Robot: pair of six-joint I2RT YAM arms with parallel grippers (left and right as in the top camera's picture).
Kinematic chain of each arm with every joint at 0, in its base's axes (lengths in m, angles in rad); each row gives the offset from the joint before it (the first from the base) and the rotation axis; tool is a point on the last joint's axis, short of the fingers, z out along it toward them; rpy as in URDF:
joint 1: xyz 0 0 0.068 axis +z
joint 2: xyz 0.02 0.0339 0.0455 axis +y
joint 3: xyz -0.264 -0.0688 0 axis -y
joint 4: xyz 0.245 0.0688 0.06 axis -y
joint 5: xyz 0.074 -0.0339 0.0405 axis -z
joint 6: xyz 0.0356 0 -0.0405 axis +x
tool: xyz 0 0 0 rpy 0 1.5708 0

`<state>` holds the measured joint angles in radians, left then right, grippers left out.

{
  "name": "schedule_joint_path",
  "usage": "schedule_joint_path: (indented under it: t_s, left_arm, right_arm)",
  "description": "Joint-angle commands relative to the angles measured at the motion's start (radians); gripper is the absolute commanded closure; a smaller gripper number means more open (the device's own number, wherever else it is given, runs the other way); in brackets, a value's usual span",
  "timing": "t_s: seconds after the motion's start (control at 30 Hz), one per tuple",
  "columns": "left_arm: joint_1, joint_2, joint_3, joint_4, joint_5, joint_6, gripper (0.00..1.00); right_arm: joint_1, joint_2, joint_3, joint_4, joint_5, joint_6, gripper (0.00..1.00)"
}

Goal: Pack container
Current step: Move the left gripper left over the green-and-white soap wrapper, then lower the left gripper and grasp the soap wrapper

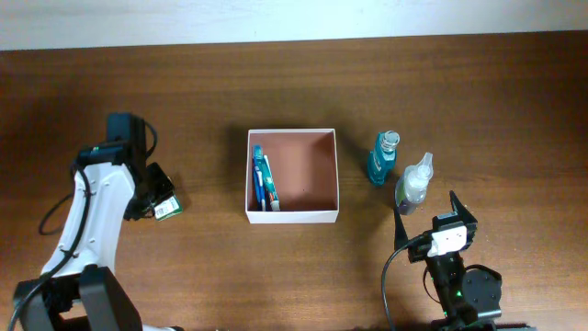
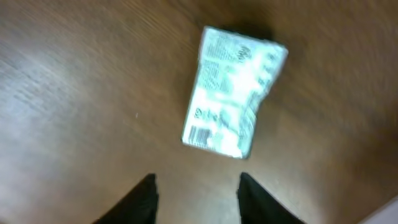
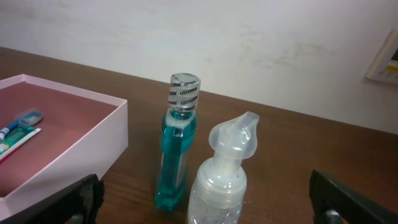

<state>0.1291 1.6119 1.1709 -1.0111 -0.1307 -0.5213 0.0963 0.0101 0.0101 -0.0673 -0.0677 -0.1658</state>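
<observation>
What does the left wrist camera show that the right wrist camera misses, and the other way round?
Only left wrist: a white-and-green packet lying flat ahead of the left fingers. Only right wrist: a blue bottle, a clear pump bottle, the right fingers, a pale wall. Both: the container (just its edge in the left wrist view), the brown wooden table and dark fingers spread with nothing between.

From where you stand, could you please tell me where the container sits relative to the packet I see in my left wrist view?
Observer: The container lies to the right of your packet, well apart from it.
Operator: Thank you. Is anything inside it?
Observer: A toothbrush and a tube lie along its left wall.
Operator: What else is outside it?
Observer: A teal bottle and a clear pump bottle stand upright to its right.
</observation>
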Motion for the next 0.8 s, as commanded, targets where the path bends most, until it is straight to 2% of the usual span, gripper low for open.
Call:
schedule_joint_path:
  t_s: [0.0, 0.03, 0.13, 0.2, 0.77]
  left_arm:
    - [0.032, -0.011, -0.070, 0.080, 0.021, -0.029, 0.51]
    - [0.032, -0.011, -0.085, 0.108, 0.021, -0.029, 0.44]
    - [0.032, -0.011, -0.121, 0.177, 0.039, -0.032, 0.41]
    - [0.032, -0.010, -0.126, 0.199, 0.059, -0.037, 0.34]
    - [0.032, -0.006, -0.159, 0.309, -0.010, -0.062, 0.33]
  right_arm:
    - [0.008, -0.006, -0.005, -0.006, 0.009, -0.002, 0.02]
    - [0.008, -0.006, -0.005, -0.006, 0.009, -0.003, 0.02]
    - [0.008, -0.006, -0.005, -0.006, 0.009, -0.002, 0.02]
    - [0.008, -0.006, -0.005, -0.006, 0.009, -0.002, 0.02]
    - [0.008, -0.006, -0.005, -0.006, 0.009, -0.002, 0.02]
